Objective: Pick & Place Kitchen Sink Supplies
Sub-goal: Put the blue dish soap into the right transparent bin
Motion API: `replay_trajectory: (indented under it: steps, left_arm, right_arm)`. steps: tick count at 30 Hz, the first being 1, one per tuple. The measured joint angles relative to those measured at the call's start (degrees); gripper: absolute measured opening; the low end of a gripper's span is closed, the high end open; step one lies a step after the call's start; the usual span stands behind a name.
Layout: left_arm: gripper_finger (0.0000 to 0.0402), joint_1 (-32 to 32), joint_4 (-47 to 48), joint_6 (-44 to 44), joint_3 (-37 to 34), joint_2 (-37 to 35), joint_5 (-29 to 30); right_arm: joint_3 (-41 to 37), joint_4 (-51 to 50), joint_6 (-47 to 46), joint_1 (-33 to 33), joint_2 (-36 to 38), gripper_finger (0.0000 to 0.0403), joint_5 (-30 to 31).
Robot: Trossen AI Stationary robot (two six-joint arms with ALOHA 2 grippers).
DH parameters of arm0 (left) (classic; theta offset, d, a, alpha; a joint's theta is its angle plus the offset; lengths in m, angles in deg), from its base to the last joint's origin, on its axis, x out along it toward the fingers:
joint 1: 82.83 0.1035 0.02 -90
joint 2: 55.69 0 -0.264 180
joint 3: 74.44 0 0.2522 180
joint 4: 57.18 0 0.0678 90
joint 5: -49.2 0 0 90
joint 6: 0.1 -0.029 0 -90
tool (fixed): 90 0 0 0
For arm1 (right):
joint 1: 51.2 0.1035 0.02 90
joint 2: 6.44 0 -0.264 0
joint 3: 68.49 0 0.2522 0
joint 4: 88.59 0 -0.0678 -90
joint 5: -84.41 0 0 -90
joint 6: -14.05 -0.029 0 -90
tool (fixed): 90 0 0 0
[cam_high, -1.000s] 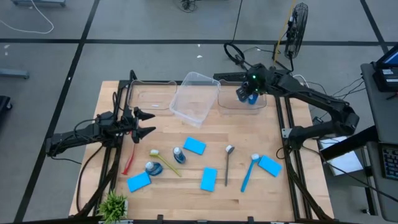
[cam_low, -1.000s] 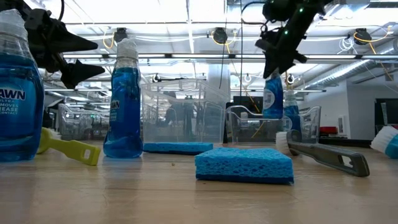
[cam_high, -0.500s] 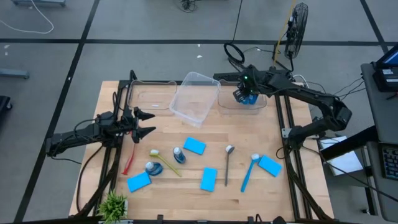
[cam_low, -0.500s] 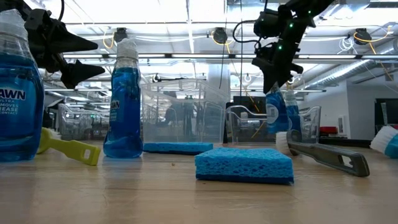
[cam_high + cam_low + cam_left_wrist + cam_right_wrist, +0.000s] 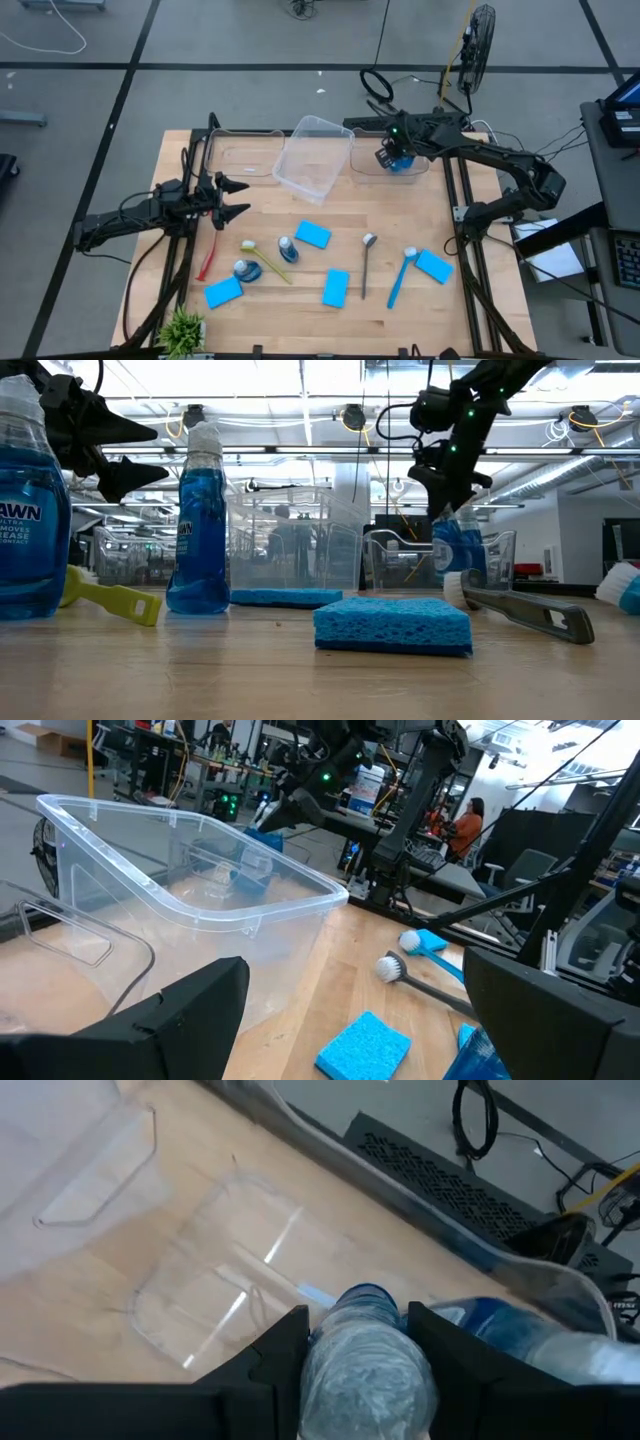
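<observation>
One small blue bottle with a pale cap (image 5: pixel 368 1355) sits pinched in the right gripper (image 5: pixel 397 155), low inside the clear plastic bin (image 5: pixel 389 166) at the table's far right edge.
Second blue bottle (image 5: pixel 520 1330) lies just beside it in there. Tilted clear tub (image 5: pixel 314 155) crowds the near side. Left gripper (image 5: pixel 237 197) waits wide open, well apart, with open wood beyond it.

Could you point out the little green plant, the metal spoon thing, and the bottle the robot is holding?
Green plant (image 5: pixel 182 327), view from above, on its leaves.
Metal spoon (image 5: pixel 366 268), view from above, on its handle.
Held blue bottle (image 5: pixel 368 1361), right wrist view, on its pale cap between the tool's fingers.
</observation>
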Motion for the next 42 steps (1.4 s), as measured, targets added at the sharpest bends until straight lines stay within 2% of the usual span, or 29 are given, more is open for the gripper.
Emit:
replay_trajectory:
  steps: [18, 25, 35, 42]
  left_arm:
    - [0.0365, 0.0, 0.04, 0.0, 0.0, -0.01, 0.02]
    - [0.0365, 0.0, 0.07, 0.0, 0.0, -0.01, 0.0]
    - [0.0365, 0.0, 0.04, 0.02, 0.0, -0.01, 0.0]
    - [0.0365, -0.02, 0.02, 0.04, 0.0, -0.01, 0.0]
  right_arm:
    - [0.0, 0.59, 1.27, -0.01, 0.01, 0.0138, 2.96]
    - [0.0, 0.57, 1.24, -0.02, 0.01, 0.0159, 3.2]
    - [0.0, 0.56, 1.35, -0.02, 0.01, 0.0159, 3.26]
    - [0.0, 0.61, 1.39, -0.02, 0.01, 0.0173, 3.36]
